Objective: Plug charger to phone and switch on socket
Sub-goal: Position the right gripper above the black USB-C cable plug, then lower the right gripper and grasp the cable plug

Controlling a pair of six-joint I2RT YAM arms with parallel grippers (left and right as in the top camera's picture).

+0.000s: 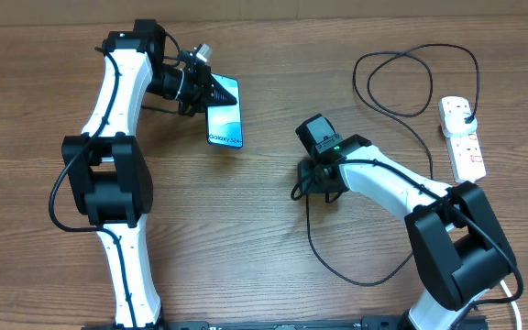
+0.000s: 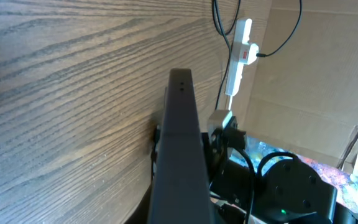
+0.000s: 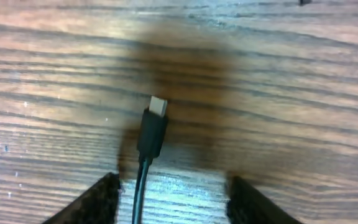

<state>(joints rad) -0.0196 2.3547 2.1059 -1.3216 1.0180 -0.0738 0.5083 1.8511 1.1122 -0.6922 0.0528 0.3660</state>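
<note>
Nearest, at 5 o'clock, slack of the charger [image 1: 308,225] loops over the table [image 1: 246,266], prob. left loose so the tip can travel. Just R of centre, the right gripper [image 3: 173,186] points down w/ jaws apart. It straddles the tip, which lies flat btwn the fingers, untouched. Looks lined up for a pick; nothing held yet. At 3 o'clock sits the socket [image 1: 464,147], white plug apparently already in; switch state can't tell. Farthest, at 11 o'clock, the left gripper [image 1: 204,90] is clamped on the phone [image 1: 225,117]. Screen is up, lettered end aimed 5 o'clock twd the R arm, presumably to steady it & present the port.
</note>
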